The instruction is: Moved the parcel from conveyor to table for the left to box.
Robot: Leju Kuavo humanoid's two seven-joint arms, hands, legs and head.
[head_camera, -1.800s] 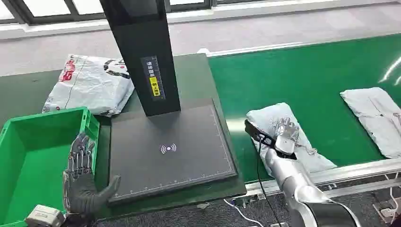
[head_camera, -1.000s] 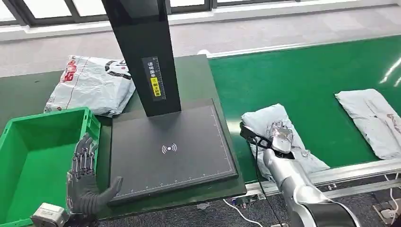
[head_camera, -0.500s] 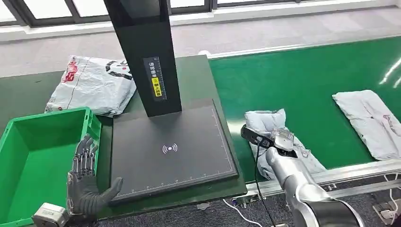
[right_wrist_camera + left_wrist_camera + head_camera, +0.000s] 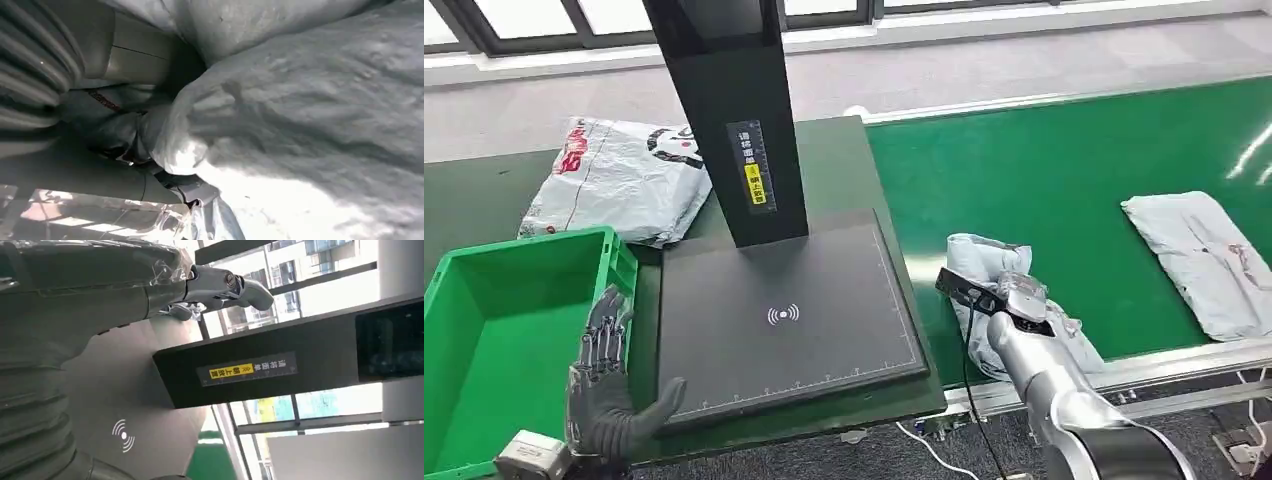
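Note:
A grey plastic parcel (image 4: 980, 260) lies bunched up on the green conveyor (image 4: 1074, 170), near its front edge. My right hand (image 4: 1022, 298) grips the parcel from above, and its folds crumple around the fingers. In the right wrist view the parcel's grey film (image 4: 310, 125) presses right against the hand (image 4: 35, 60). My left hand (image 4: 604, 385) is open, fingers straight and apart, between the green box (image 4: 524, 245) and the black scanning pad (image 4: 789, 315). The left wrist view has that hand (image 4: 75, 305) above the pad (image 4: 130, 405), holding nothing.
A black post (image 4: 734, 110) rises from the back of the pad. A white printed bag (image 4: 619, 180) lies on the dark table behind the green box. A second grey parcel (image 4: 1209, 255) lies farther right on the conveyor, whose metal rail (image 4: 1164, 365) runs along the front.
The parcel, flat under my right hand earlier, has been gathered into a crumpled bunch as the fingers closed on it. The second parcel has drifted slightly left. My left hand has barely moved.

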